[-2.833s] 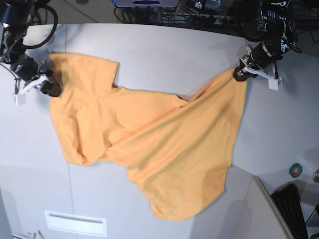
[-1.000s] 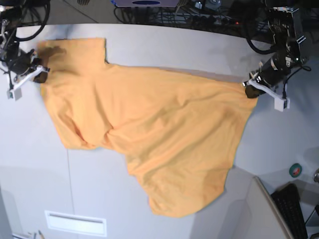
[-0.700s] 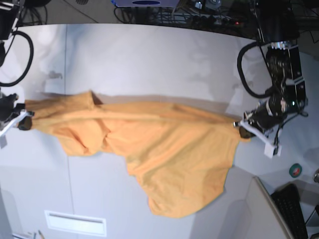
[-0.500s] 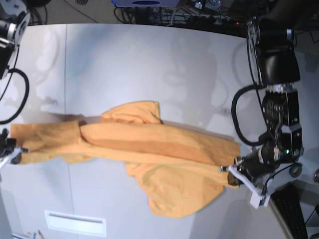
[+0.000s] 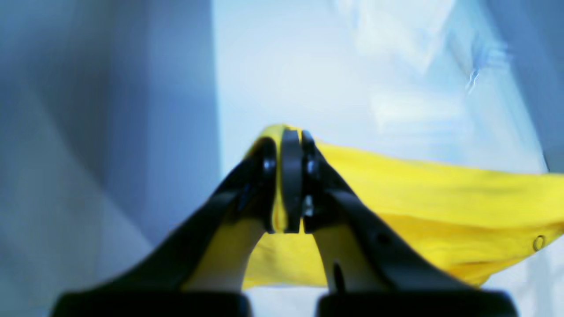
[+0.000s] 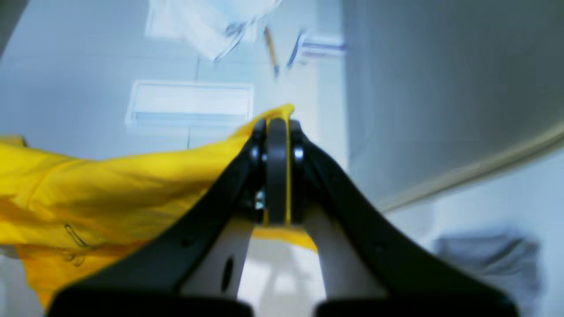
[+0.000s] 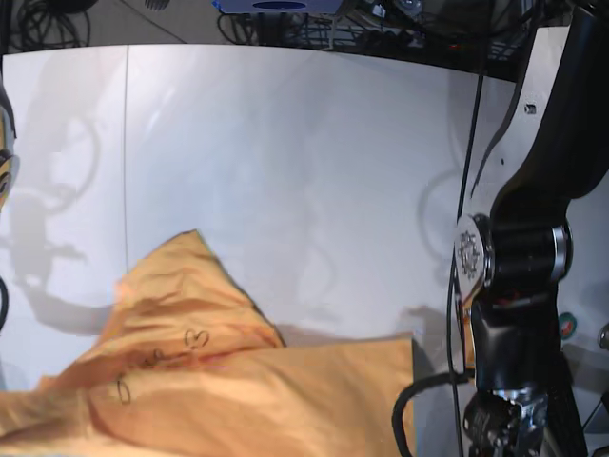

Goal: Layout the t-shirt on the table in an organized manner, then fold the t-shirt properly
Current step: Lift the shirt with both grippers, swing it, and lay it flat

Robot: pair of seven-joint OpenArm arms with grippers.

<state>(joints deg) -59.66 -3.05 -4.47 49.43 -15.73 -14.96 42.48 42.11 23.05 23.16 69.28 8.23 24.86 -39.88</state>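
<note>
Shirt (image 7: 238, 390) is stretching left-right along the table's (image 7: 285, 143) near edge, one fold peaking toward the far side. Left gripper (image 5: 288, 187) and right gripper (image 6: 275, 174) are each pinching shirt fabric shut. Since earlier, it's been dragged nearer, print now showing.

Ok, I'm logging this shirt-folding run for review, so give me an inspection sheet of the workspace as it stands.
Surface: the table is white, with a thin seam line; its far half is bare.
Job's things: the t-shirt, light orange, is bunched at the near edge, black script and a heart outline showing; not laid flat.
Clutter: a green roll at the right edge; pens and a white tray in the right wrist view.
Grippers: the left gripper and the right gripper are each shut on shirt fabric.
Cables: a black bundle behind the table; one down the left arm.
Surroundings: blurred; nothing else seen.
</note>
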